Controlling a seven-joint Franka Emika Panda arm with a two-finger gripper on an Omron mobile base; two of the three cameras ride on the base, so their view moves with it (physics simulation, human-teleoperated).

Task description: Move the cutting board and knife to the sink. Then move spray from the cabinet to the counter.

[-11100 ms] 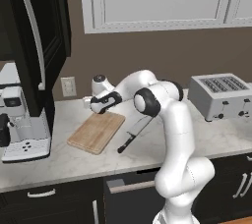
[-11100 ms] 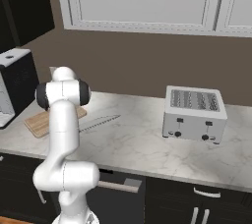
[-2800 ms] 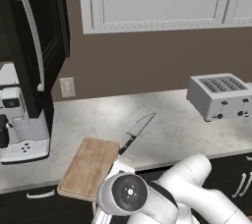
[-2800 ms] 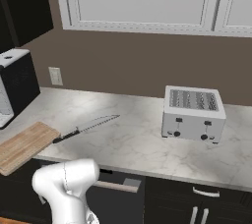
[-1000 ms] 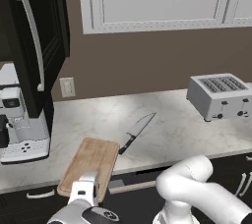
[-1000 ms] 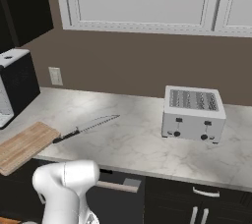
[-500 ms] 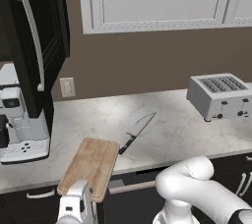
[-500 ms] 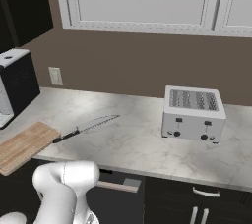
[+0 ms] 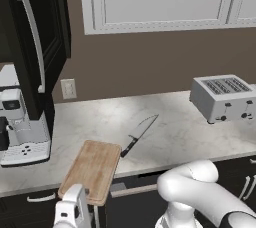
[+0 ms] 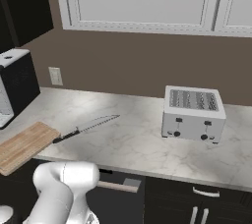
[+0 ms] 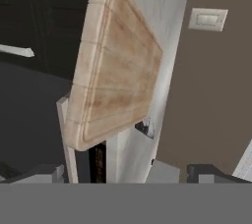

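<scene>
We see the cutting board (image 9: 93, 169) overhanging the counter (image 9: 185, 137) edge. Knife (image 9: 139, 134) just beside it; toaster (image 9: 224, 97) well apart. Gripper (image 11: 123, 171) wide, nothing held.

One cutting board (image 9: 93, 170), one knife (image 9: 138, 134), one toaster (image 9: 223, 98), one coffee machine (image 9: 19, 126), one wall outlet (image 9: 68, 88).

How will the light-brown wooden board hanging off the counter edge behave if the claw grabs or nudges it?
The flat light-brown wooden cutting board looks rigid, so it probably won't flex. Its near end overhangs the marble counter edge, so a downward push may tip it off. Being thin and flat, it likely suits an edge pinch.
</scene>
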